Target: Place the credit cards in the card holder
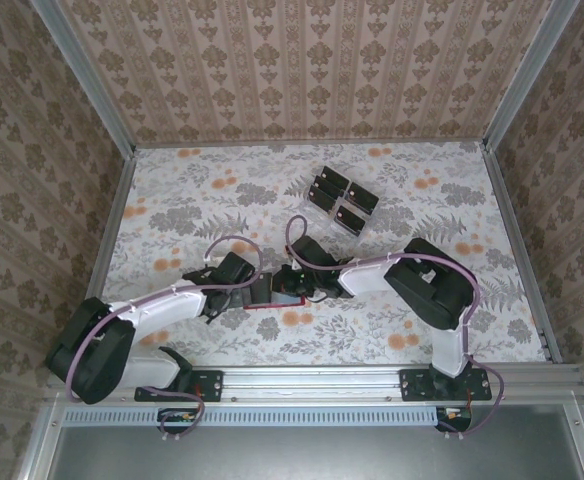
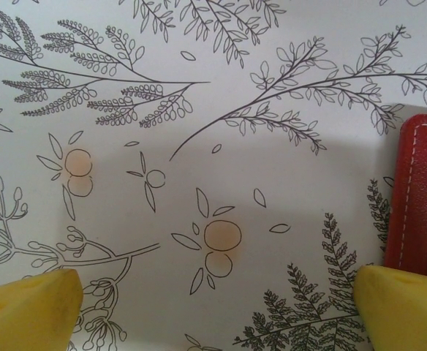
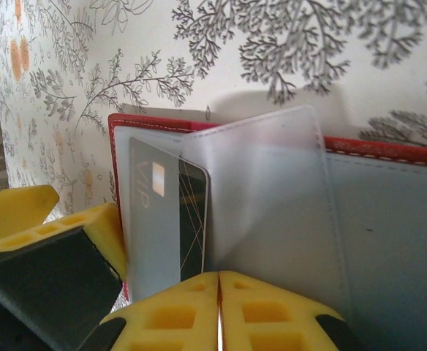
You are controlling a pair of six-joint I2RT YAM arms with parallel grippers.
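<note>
The red card holder [image 1: 264, 308] lies open on the table between both grippers, its grey-blue inside [image 3: 396, 241] facing up. A black credit card [image 3: 193, 219] marked VIP stands in it, its left part under a translucent pocket. A clear sleeve leaf [image 3: 272, 197] rises beside the card. My right gripper [image 3: 218, 292] is shut just below the card and the leaf; a thin pale sliver shows between its pads. My left gripper [image 2: 217, 311] is open over bare table, its right finger [image 2: 403, 307] next to the holder's red edge [image 2: 417, 197]. Several more black cards [image 1: 330, 183] lie in the tray.
A clear plastic tray [image 1: 321, 212] sits behind the grippers at the table's centre back. Patterned walls close in the table on three sides. A metal rail [image 1: 302, 378] runs along the near edge. Bare floral tablecloth [image 1: 452, 300] spreads left and right of the arms.
</note>
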